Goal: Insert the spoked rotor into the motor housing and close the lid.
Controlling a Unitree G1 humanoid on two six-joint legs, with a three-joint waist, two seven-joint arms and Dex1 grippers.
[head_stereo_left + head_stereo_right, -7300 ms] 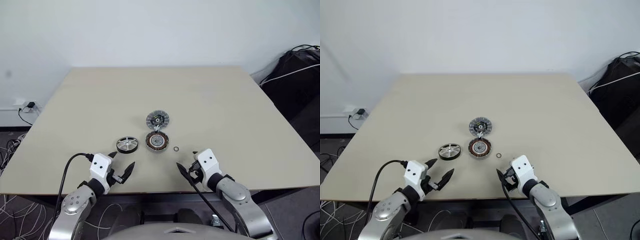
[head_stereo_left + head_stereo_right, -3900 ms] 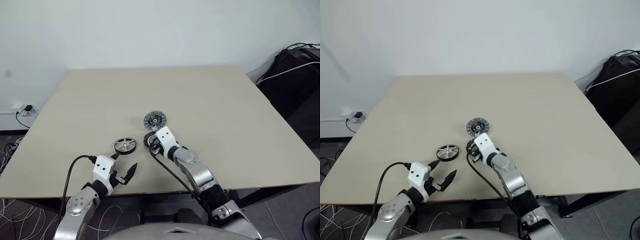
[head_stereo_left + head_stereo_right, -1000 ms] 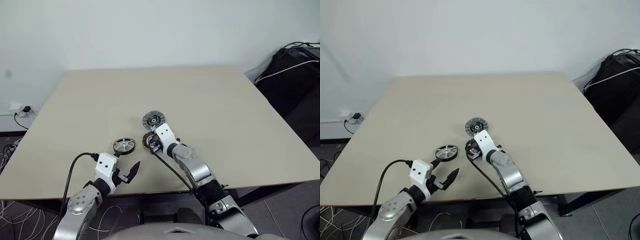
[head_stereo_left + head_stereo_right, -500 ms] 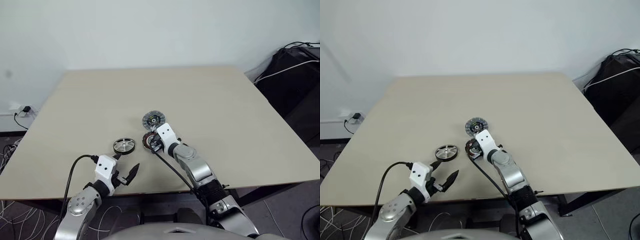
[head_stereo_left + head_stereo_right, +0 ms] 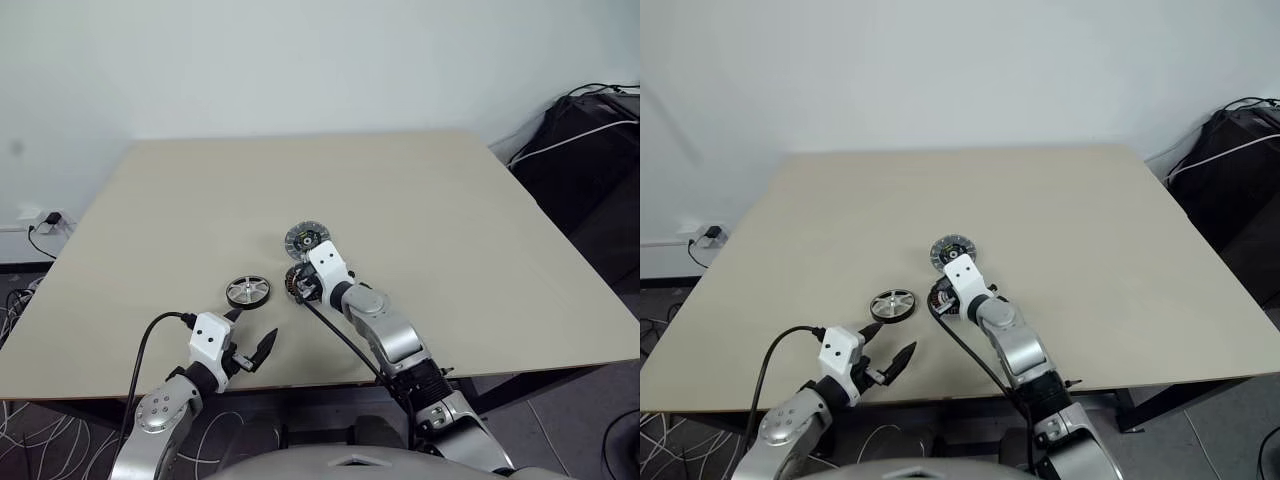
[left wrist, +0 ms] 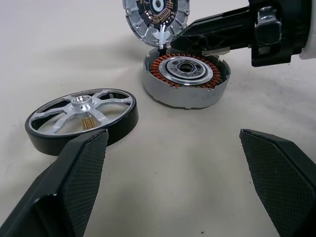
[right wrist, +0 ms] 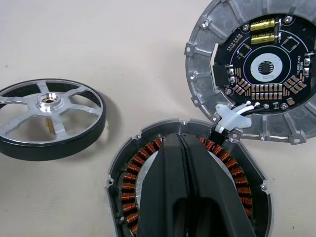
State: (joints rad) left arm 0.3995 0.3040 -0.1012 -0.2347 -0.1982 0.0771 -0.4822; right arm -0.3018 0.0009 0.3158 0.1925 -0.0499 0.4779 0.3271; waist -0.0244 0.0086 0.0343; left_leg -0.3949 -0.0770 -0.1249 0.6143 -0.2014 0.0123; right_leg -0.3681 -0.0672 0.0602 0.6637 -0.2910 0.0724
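The spoked rotor (image 5: 247, 291) lies flat on the table, a silver wheel with a black rim (image 6: 81, 116). Just right of it sits the motor housing (image 6: 186, 79), its copper windings (image 7: 132, 180) showing. The lid (image 5: 304, 239) lies directly behind the housing with its circuit-board face (image 7: 261, 69) up, joined to it by white wires. My right gripper (image 7: 181, 143) is shut with nothing in it, and its fingertips are over the back rim of the housing. My left gripper (image 5: 247, 330) is open and empty near the front edge, pointing at the rotor.
The beige table (image 5: 400, 190) stretches bare behind the parts. Black bags and cables (image 5: 590, 130) sit off its right side. A wall socket with cables (image 5: 45, 218) is low on the left. The front edge runs just under my left gripper.
Since the earliest frames my right gripper has travelled from the table's front edge to the housing. Over the last second only my right gripper has moved, slightly left and back, and the parts lie as before.
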